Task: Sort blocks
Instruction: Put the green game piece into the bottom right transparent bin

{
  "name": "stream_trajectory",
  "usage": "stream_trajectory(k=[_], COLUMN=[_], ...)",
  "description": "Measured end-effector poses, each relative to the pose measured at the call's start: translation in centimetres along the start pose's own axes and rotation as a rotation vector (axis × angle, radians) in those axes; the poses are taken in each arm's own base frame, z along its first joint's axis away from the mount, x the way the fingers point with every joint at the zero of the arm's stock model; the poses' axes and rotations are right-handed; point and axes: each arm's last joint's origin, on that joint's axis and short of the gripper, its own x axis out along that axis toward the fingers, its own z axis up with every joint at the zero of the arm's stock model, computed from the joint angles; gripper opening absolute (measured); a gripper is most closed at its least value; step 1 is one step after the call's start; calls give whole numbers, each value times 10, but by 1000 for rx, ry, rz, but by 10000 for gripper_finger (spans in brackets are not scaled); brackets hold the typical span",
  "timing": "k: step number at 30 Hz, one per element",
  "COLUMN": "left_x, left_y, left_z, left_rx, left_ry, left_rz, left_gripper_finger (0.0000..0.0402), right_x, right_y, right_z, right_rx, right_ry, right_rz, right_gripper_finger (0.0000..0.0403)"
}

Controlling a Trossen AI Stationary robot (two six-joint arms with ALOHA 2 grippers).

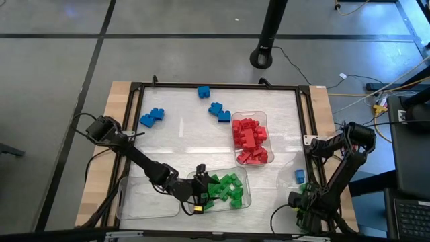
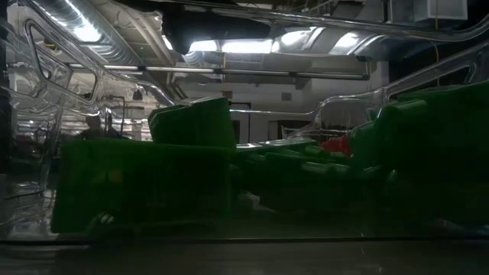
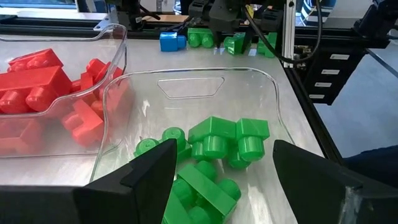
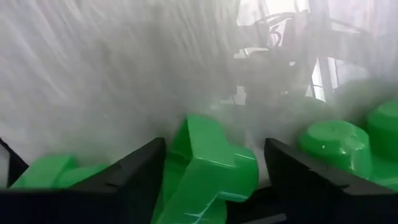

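Note:
Green blocks [image 1: 227, 188] lie in a clear tray [image 1: 244, 176] near the front edge, and red blocks [image 1: 250, 138] fill a second clear tray [image 1: 250, 115]. Blue blocks [image 1: 153, 117] lie loose on the far left of the table, and one blue block [image 1: 299, 176] lies at the right. My left gripper [image 3: 224, 186] hangs open over the green tray's near end, holding nothing. My right gripper [image 1: 304, 202] points down at the near right corner. It is open, with its fingers on either side of a loose green block [image 4: 211, 162]. More green blocks [image 4: 336, 146] lie beside that one.
A black frame [image 1: 215, 85] borders the work surface. An empty clear tray [image 1: 144, 202] sits under my left arm at the near left. A black stand's base [image 1: 263, 57] sits on the floor beyond the far edge. Bare table lies between the blue blocks and the trays.

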Motion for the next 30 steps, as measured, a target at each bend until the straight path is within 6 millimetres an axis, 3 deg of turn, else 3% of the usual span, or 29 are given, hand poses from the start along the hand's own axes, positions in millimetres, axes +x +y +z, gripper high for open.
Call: stream_trajectory(k=[7,11,30], left_x=[0,0,0], left_y=[0,0,0], left_z=[0,0,0], left_rx=[0,0,1], left_ry=[0,0,0], left_rz=[0,0,0], left_gripper_finger=[255,255,255], right_x=[-1,-2,0], right_y=[0,0,0], right_z=[0,0,0], right_rx=[8,-16,-79], right_ry=[-4,3,10], right_rz=[6,7,7], right_gripper_finger=[169,140,118])
